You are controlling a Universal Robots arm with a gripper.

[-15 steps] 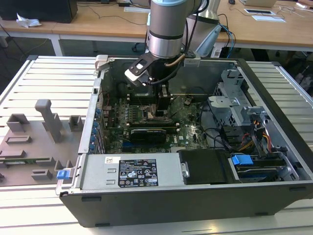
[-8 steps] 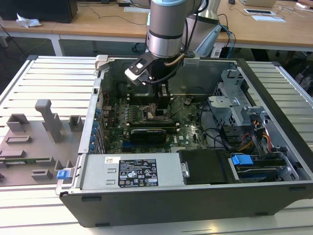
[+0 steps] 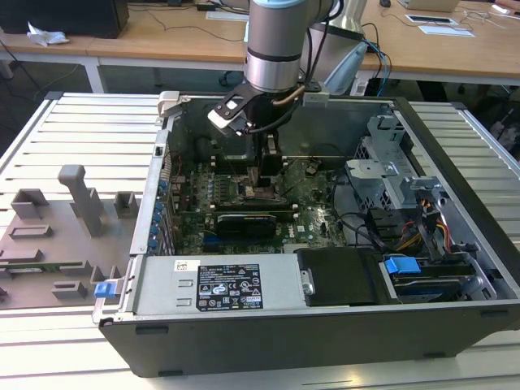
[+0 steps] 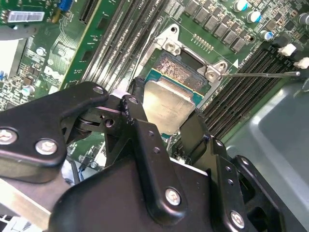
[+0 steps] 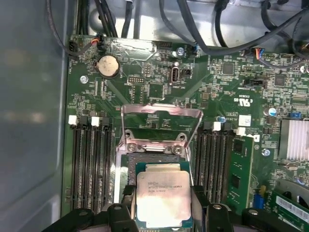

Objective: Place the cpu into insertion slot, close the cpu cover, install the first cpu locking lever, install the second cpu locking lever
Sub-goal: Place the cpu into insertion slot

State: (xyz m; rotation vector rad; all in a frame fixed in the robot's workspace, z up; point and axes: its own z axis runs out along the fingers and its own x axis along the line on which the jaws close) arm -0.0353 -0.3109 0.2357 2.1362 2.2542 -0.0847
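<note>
Inside the open computer case [image 3: 455, 162], my gripper [image 3: 268, 188] reaches down over the middle of the green motherboard [image 3: 317, 203]. It is shut on the cpu [image 5: 161, 198], a square chip with a silvery top [image 4: 169, 104], one black finger [image 4: 137, 113] on each of two opposite edges. The cpu hangs just over the insertion slot [image 4: 177, 65] and is offset, so a strip of the socket's contact field shows beside it [image 5: 126, 166]. The cpu cover [image 5: 161, 112] stands swung up, open, at the slot's far edge. A thin wire locking lever [image 4: 260, 74] sticks out sideways from the slot.
Long black memory slots [image 5: 89, 164] flank the slot on both sides. Cables [image 3: 382, 227] and a drive cage [image 3: 398, 175] crowd the exterior view's right; a power supply [image 3: 219, 284] lies in front. A grey fixture plate [image 3: 57, 236] lies on the table at the exterior view's left.
</note>
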